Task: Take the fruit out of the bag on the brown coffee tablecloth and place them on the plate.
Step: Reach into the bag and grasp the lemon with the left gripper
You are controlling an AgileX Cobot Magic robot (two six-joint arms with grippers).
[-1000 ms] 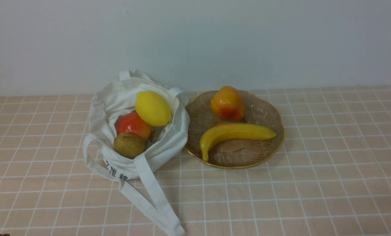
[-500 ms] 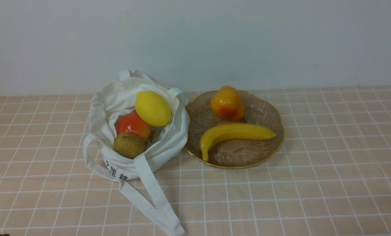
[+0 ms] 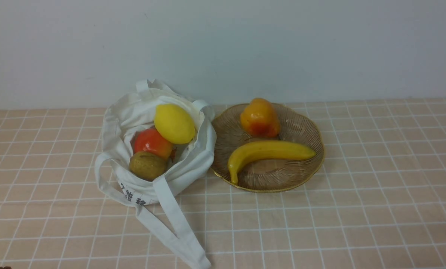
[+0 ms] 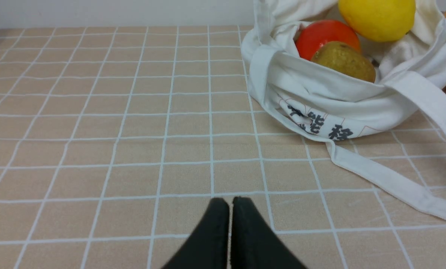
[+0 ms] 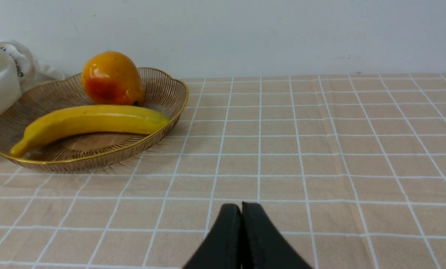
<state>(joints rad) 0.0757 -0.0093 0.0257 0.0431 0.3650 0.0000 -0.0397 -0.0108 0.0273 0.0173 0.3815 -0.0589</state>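
The white bag [image 3: 133, 186] sits open on the checked tablecloth [image 3: 357, 209], left of centre. In it lie a yellow lemon [image 3: 174, 123], a red-orange fruit [image 3: 151, 142] and a brown-green kiwi [image 3: 147, 165]. The bag also shows in the left wrist view [image 4: 320, 101], with the lemon [image 4: 376, 16], red fruit [image 4: 325, 35] and kiwi [image 4: 342, 61]. The golden wire plate [image 3: 312, 138] stands right of the bag, and also shows in the right wrist view [image 5: 170, 89]. My left gripper [image 4: 230, 201] is shut and empty, low over the cloth, short of the bag. My right gripper [image 5: 241, 207] is shut and empty, short of the plate.
A yellow banana [image 3: 267, 153] and an orange-red fruit [image 3: 259, 117] lie in the plate. The bag's long straps [image 3: 178, 228] trail on the cloth toward the front edge. A pale wall stands close behind the bag and plate.
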